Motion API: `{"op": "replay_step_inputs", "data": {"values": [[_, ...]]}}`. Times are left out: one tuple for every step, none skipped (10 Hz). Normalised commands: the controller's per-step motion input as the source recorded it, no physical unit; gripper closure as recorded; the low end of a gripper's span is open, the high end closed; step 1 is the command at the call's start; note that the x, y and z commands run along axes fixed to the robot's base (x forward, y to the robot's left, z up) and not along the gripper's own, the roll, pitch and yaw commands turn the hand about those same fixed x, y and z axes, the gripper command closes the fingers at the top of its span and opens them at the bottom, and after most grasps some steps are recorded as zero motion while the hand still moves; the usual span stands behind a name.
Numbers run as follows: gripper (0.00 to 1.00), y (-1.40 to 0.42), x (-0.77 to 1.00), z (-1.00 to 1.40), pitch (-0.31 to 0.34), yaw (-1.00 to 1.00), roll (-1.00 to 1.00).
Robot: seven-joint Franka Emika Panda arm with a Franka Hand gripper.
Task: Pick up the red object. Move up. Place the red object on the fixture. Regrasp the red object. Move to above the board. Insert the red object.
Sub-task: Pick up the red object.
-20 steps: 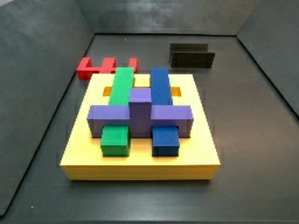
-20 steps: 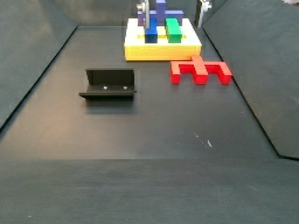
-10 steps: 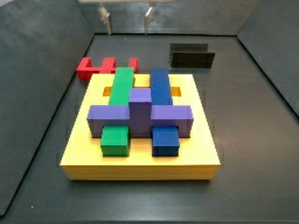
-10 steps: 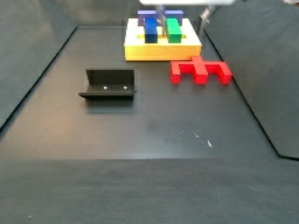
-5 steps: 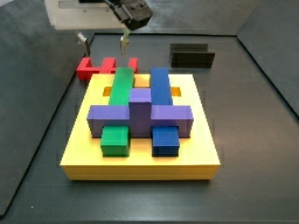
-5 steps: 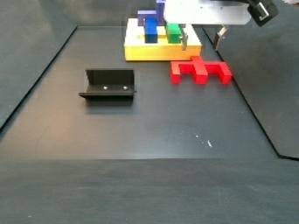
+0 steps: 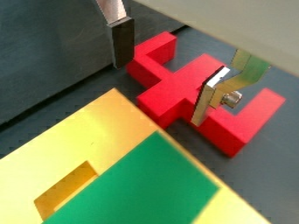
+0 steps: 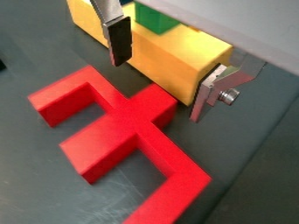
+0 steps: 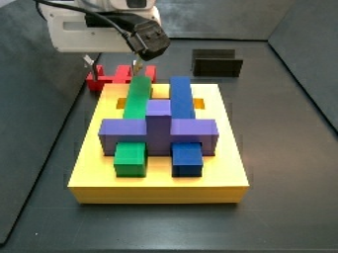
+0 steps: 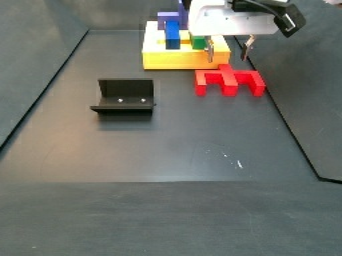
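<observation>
The red object (image 7: 176, 87) lies flat on the dark floor just beside the board (image 9: 158, 184), and it shows in both side views (image 10: 230, 82). My gripper (image 7: 167, 70) is open and low over it, one finger on each side of its middle bar, and I cannot tell whether they touch it. In a side view the gripper (image 9: 117, 71) hangs at the board's far left corner. The fixture (image 9: 216, 63) stands apart on the floor, with nothing on it (image 10: 124, 97). The yellow board (image 8: 176, 66) sits close behind the fingers.
The board carries a long green block (image 9: 136, 95), a long blue block (image 9: 180, 95) and a purple cross block (image 9: 158, 125). Dark walls (image 9: 53, 109) ring the floor. Open floor (image 10: 187, 160) stretches between the fixture and the near wall.
The gripper has come down from high above to just over the red object, still open. The red object, board and fixture have not moved.
</observation>
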Motion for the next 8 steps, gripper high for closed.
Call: {"op": "replay_step_inputs", "data": {"values": [[0.00,0.00,0.00,-0.39,0.036,0.00,0.41],[0.00,0.00,0.00,-0.41,0.054,0.00,0.42],[0.00,0.01,0.01,-0.36,0.077,-0.02,0.44],[0.00,0.02,0.00,-0.29,0.090,-0.02,0.47],[0.00,0.03,-0.03,-0.23,0.081,0.00,0.45],[0.00,0.05,-0.05,-0.18,0.087,0.00,0.45],[0.00,0.00,0.00,-0.13,0.090,0.00,0.38],[0.00,0.00,0.00,-0.15,0.054,0.00,0.32]]}}
